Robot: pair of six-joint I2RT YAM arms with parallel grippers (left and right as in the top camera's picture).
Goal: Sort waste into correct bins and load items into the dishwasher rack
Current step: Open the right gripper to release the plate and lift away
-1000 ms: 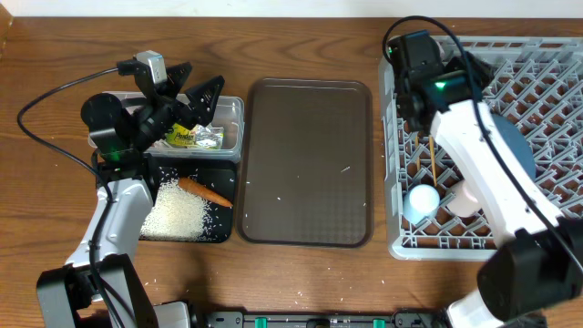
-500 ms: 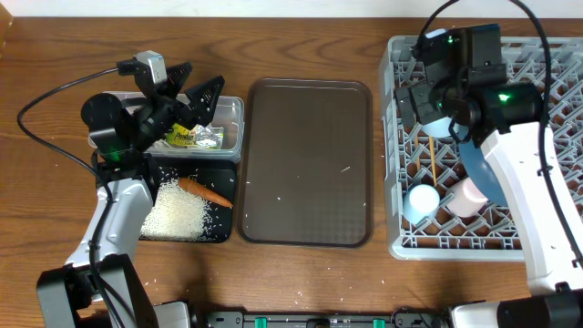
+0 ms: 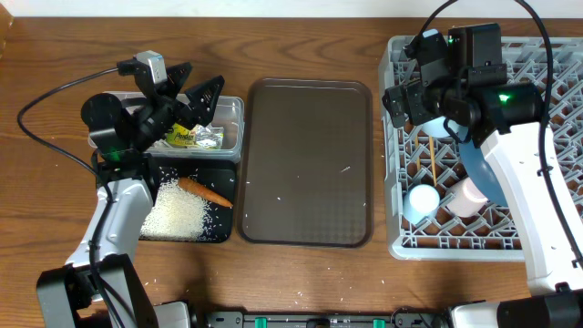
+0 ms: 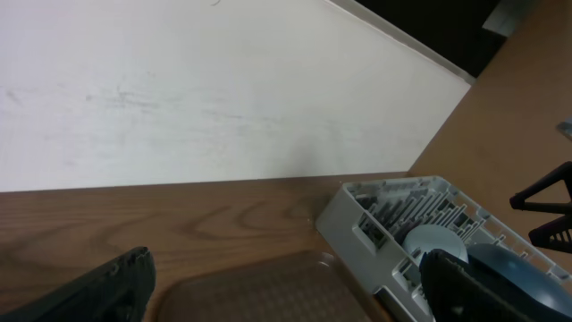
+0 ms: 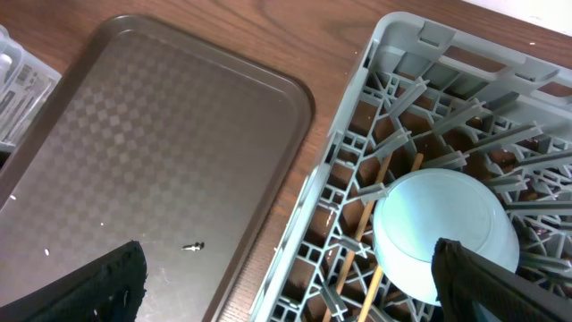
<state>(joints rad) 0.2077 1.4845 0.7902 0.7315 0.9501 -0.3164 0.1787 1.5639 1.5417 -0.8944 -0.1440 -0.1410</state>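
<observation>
Overhead, the right hand [image 3: 405, 77] hangs spread and empty over the rack [image 3: 392, 182] at its upper-left corner. If it drops, it could snag the pegs or knock the bowl [image 3: 437, 126] onto the chopsticks [image 3: 434, 164]. The rack also holds the plate [image 3: 478, 178], a blue cup [image 3: 421, 202] and a pink cup [image 3: 466, 198]. At left, the left hand [image 3: 194, 84] is spread and empty above the tub [image 3: 235, 109]. A careless dip could tip the tub, which holds the packet [image 3: 182, 137] and foil [image 3: 211, 137]. Below it, the black tray [image 3: 223, 223] holds the carrot [image 3: 205, 192] and rice [image 3: 173, 214]. Stray grains lie on the table [image 3: 301, 292] and the brown tray [image 3: 305, 164].

The left wrist view shows mostly wall, with the rack at lower right.

The right wrist view shows the bowl leaning among the pegs beside the chopsticks, so it could be jostled loose.
</observation>
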